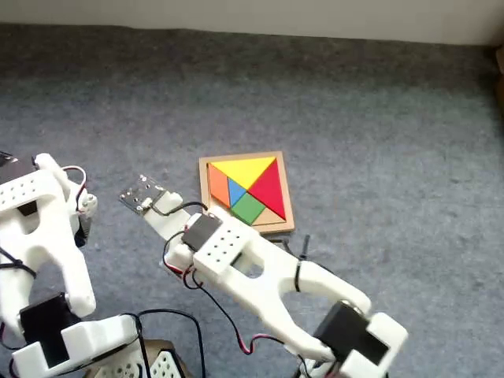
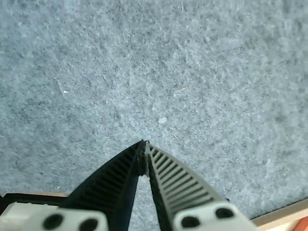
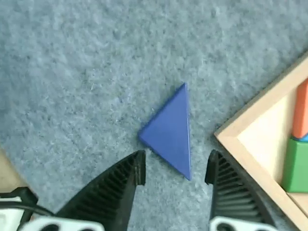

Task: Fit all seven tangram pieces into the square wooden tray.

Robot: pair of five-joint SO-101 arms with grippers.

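Tray [image 1: 240,158], mid-table, holds coloured pieces [image 1: 246,169] with one corner bare. Blue triangle [image 3: 171,127] lies flat on the carpet [image 3: 72,72] just beside that corner, at the tray's 8 o'clock, between the part-open jaws of the right gripper [image 3: 176,161], touching neither. Left gripper [image 2: 144,147], jaws pinched together, hangs over carpet.

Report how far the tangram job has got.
Mostly done: yellow, red, orange and green pieces sit in the tray. In hand: the right gripper, fingers open, straddles a blue triangle on the carpet. To do: grasp it and fill the tray's bare corner. The left gripper is shut over carpet.
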